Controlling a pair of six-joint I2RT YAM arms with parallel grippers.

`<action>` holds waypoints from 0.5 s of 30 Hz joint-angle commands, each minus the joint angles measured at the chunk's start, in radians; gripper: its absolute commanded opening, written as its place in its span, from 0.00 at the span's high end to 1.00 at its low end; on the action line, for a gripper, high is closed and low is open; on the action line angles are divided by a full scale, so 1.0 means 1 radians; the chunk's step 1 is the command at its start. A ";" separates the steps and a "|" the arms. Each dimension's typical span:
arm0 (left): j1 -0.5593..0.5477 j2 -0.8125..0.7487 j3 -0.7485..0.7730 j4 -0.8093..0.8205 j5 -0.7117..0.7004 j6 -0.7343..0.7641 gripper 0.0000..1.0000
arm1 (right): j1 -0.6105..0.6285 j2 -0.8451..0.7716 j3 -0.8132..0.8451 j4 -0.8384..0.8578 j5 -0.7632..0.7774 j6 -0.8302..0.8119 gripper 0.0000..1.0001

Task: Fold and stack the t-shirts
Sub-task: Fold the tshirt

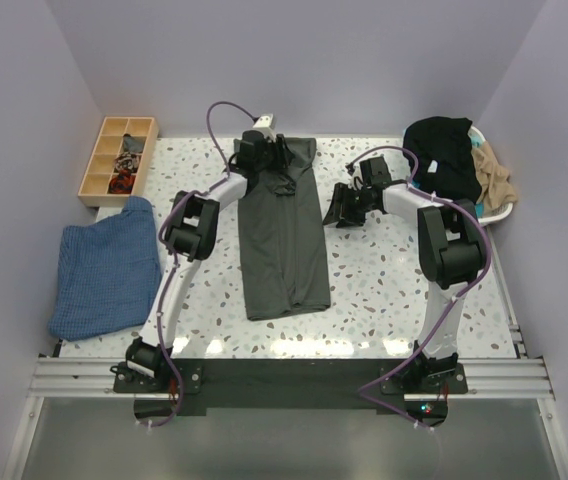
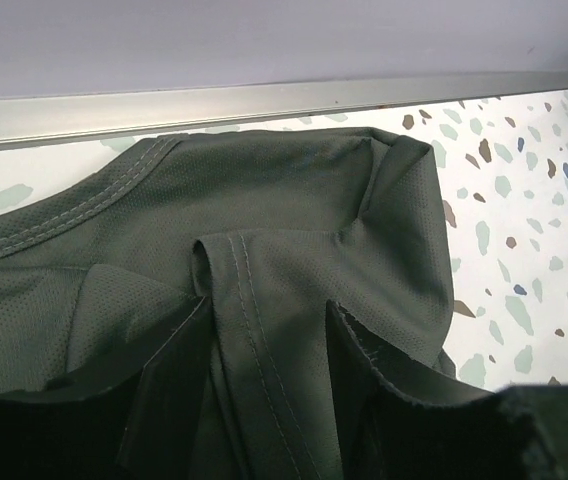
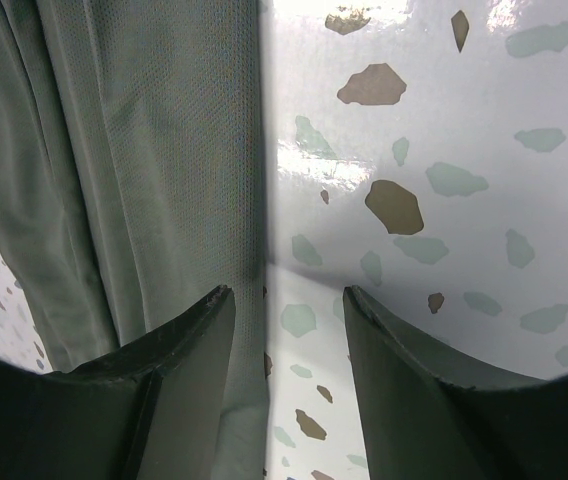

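Note:
The charcoal-grey t-shirt (image 1: pixel 284 250) lies in the middle of the table, folded lengthwise into a long strip running from the back toward the front. My left gripper (image 1: pixel 274 160) is at the shirt's far end. In the left wrist view its jaws (image 2: pixel 264 350) are open and press down on the shirt (image 2: pixel 264 190), with a stitched fold of cloth between the fingers. My right gripper (image 1: pixel 340 212) is open and empty beside the shirt's right edge. In the right wrist view (image 3: pixel 289 320) its left finger hangs over the shirt's edge (image 3: pixel 144 150) and its right finger over bare table.
A teal-blue shirt (image 1: pixel 104 265) lies at the table's left edge. A black shirt (image 1: pixel 444 155) and a tan shirt (image 1: pixel 496 180) are heaped in a white basket (image 1: pixel 499 212) at the back right. A wooden compartment tray (image 1: pixel 119 155) stands at the back left.

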 commanded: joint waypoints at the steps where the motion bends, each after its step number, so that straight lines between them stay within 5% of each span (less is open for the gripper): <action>1: -0.008 0.006 0.048 0.001 -0.013 0.015 0.50 | 0.001 0.043 0.017 -0.016 0.012 -0.022 0.48; 7: -0.006 -0.003 0.042 0.007 -0.028 0.020 0.64 | 0.001 0.052 0.019 -0.018 0.006 -0.021 0.48; 11: -0.006 -0.015 0.042 0.019 -0.028 0.018 0.92 | 0.001 0.054 0.020 -0.018 0.006 -0.022 0.48; 15: -0.006 -0.029 0.042 0.024 -0.031 0.018 1.00 | 0.003 0.057 0.020 -0.018 0.006 -0.024 0.48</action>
